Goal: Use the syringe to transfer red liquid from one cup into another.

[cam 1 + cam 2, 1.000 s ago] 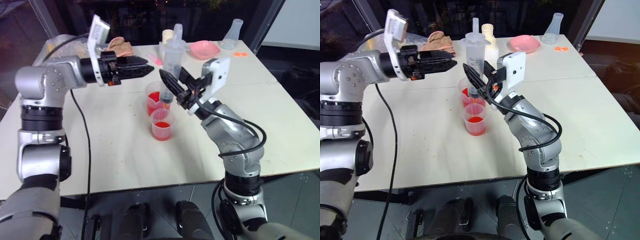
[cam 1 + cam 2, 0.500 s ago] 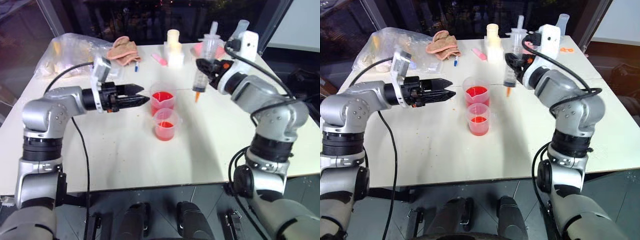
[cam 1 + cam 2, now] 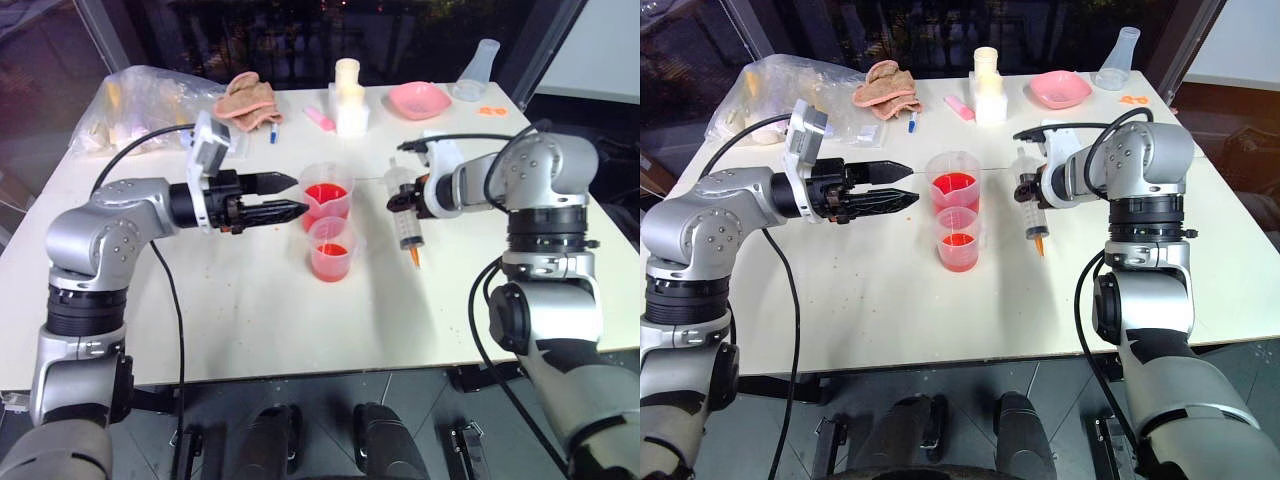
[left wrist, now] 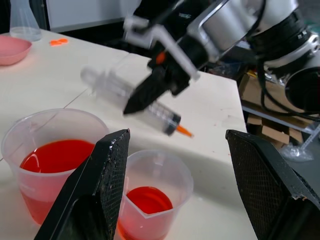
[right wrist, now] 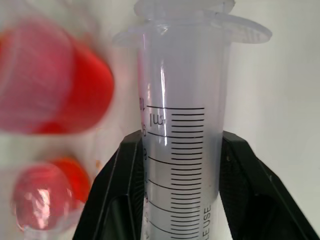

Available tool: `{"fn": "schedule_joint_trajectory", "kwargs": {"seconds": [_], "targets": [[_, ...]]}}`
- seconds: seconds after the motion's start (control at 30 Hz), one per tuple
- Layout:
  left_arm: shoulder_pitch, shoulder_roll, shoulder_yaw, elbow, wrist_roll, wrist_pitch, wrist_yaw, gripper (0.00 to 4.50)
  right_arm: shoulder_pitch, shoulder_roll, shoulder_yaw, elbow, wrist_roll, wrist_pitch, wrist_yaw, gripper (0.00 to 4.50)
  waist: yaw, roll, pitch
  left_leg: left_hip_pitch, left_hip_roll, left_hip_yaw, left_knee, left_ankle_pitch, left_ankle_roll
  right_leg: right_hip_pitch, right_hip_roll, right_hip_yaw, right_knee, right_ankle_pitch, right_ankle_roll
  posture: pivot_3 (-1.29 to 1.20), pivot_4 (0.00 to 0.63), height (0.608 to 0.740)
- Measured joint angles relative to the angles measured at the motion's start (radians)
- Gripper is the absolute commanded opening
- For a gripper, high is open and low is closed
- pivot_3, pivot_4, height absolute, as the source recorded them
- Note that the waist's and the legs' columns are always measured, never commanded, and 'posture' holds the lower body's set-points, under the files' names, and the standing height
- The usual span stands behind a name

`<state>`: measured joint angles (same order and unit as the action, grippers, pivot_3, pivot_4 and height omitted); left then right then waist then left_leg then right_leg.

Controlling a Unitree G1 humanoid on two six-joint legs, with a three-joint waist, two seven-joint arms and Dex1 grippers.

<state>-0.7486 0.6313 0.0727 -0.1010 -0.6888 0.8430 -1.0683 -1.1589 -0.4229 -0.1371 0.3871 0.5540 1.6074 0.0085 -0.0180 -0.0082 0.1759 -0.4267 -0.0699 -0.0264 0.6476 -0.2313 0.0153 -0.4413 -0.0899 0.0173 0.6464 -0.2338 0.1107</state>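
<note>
The right gripper (image 3: 404,199) is clamped on the barrel of the syringe (image 3: 409,222), a clear plastic tube w/ black graduation marks and a short orange tip, held tip-down above the white table (image 3: 300,300), just to the right of the two cups. The left gripper (image 3: 295,195) hovers w/ fingers spread wide and nothing between them, beside the larger cup (image 3: 325,197). Red liquid (image 3: 953,183) sits in that cup and, shallower, in the smaller cup (image 3: 330,248) touching its near side.

Two cups (image 3: 328,215) stand mid-surface (image 3: 250,310), one directly behind the other. The left tool (image 3: 288,196) lies to their left; the syringe (image 3: 408,215), in the right tool (image 3: 1026,187), to their right.
</note>
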Motion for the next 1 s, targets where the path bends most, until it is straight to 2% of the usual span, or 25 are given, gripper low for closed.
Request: {"fn": "schedule_joint_trajectory", "kwargs": {"seconds": [0.13, 0.47, 0.67, 0.7, 0.87, 1.0], "targets": [[0.002, 0.011, 0.002, -0.010, -0.022, 0.008, 0.007, 3.23, -0.005, 0.014, 0.006, 0.062, -0.013, 0.000, -0.013, 1.44, -0.002, 0.000, 0.000, 0.000, 0.000, 0.000, 0.000, 0.000, 0.000, 0.000, 0.001, 0.000, 0.000, 0.000, 0.000, 0.00, 0.150, 0.740], [0.001, -0.002, 0.001, -0.036, -0.066, 0.037, 0.049, 3.23, -0.016, 0.097, -0.056, 0.124, -0.162, 0.000, -0.060, 1.44, -0.003, 0.000, 0.000, 0.000, 0.000, 0.000, 0.000, 0.000, 0.000, 0.000, 0.002, 0.000, 0.000, 0.000, 0.000, 0.00, 0.150, 0.740], [0.001, 0.002, 0.003, -0.039, -0.088, 0.045, 0.066, 3.25, -0.016, 0.105, -0.065, 0.129, -0.208, 0.000, -0.040, 4.27, -0.002, 0.000, 0.000, 0.000, 0.000, 0.000, 0.000, 0.000, 0.000, 0.000, 0.002, 0.000, 0.000, 0.000, 0.000, 0.00, 0.150, 0.740], [0.001, 0.003, 0.004, -0.039, -0.089, 0.045, 0.069, 3.25, -0.016, 0.105, -0.067, 0.129, -0.211, 0.000, -0.038, 4.41, -0.002, 0.000, 0.000, 0.000, 0.000, 0.000, 0.000, 0.000, 0.000, 0.000, 0.002, 0.000, 0.000, 0.000, 0.000, 0.00, 0.150, 0.740], [0.001, 0.011, 0.009, -0.039, -0.092, 0.045, 0.077, 3.25, -0.016, 0.099, -0.070, 0.126, -0.221, 0.000, -0.013, 4.41, -0.003, 0.000, 0.000, 0.000, 0.000, 0.000, 0.000, 0.000, 0.000, 0.000, 0.002, 0.000, 0.000, 0.000, 0.000, 0.00, 0.150, 0.740], [-0.001, 0.009, 0.012, -0.038, -0.109, 0.045, 0.078, 3.25, -0.014, 0.051, -0.047, 0.073, -0.200, 0.000, 0.017, 4.41, -0.002, 0.000, 0.000, 0.000, 0.000, 0.000, 0.000, 0.000, 0.000, 0.000, 0.002, 0.000, 0.000, 0.000, 0.000, 0.00, 0.150, 0.740]]}}
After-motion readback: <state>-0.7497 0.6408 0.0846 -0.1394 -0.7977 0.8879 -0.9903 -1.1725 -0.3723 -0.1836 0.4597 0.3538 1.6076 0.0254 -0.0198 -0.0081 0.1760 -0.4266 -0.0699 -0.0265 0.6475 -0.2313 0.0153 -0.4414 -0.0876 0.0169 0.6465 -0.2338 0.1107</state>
